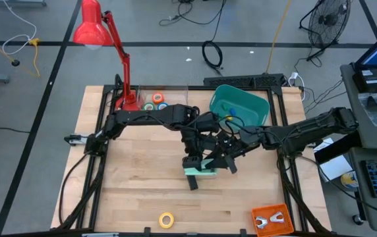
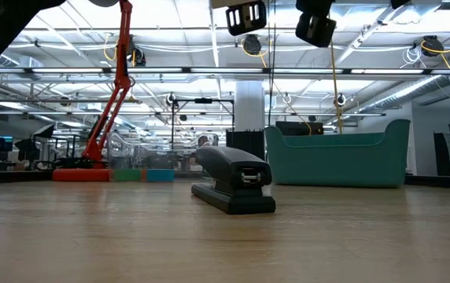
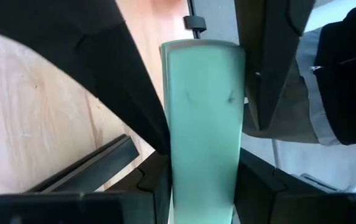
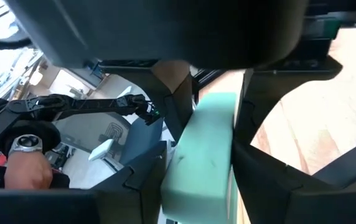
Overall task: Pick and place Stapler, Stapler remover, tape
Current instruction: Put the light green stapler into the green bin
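Closest to the bottom edge of the high view there's a yellow tape [image 1: 167, 219] lying flat on the desk [image 1: 136, 178], with an orange piece [image 1: 271, 220] off in the lower right corner, well apart from it. A bit further up, dead centre, the black stapler [image 2: 233, 185] sits flat on the desk with its front end facing the low camera.

Both arms meet right above it. The left tool [image 1: 192, 163] comes in from the left, and its fingers [image 3: 134, 93] are clamped against both sides of a pale green block [image 3: 203, 124], so it's grasping that. The right tool [image 1: 227, 161] has the same block between its fingers, but I can't tell if it's actually squeezing or just sitting around it.

Behind them is a teal bin [image 1: 239, 105], upper centre right. Further back, the other tape rolls [image 1: 155, 100] sit next to the base of a red lamp [image 1: 99, 26] at the far edge.
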Motion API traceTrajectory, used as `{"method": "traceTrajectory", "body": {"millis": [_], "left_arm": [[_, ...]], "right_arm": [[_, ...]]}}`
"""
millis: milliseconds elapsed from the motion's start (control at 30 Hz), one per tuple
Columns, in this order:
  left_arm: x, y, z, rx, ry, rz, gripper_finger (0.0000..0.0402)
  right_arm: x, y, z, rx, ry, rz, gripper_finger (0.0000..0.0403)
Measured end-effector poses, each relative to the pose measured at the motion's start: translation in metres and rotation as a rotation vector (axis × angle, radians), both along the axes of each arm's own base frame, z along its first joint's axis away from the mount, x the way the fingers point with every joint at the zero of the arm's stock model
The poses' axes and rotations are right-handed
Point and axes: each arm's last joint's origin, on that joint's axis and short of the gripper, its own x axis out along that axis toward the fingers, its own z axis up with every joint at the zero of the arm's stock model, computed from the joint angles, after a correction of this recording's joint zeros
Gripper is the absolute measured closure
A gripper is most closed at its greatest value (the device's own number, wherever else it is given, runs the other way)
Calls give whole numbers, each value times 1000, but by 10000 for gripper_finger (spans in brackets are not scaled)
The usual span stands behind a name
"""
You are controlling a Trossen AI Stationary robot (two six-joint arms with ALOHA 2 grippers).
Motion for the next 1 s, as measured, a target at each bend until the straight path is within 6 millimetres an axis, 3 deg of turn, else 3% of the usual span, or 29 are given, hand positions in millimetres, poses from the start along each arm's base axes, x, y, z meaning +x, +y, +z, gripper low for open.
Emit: {"method": "traceTrajectory", "body": {"millis": [233, 600, 1000], "left_arm": [[-1, 1, -1, -7, 26, 17, 270], [0, 2, 0, -10, 15, 9, 267], [-10, 8, 8, 3, -7, -36, 222]], "right_arm": [[0, -1, -1, -3, 8, -12, 269], [0, 0, -1, 20, 18, -11, 267], [-1, 1, -2, 47, 40, 5, 269]]}}
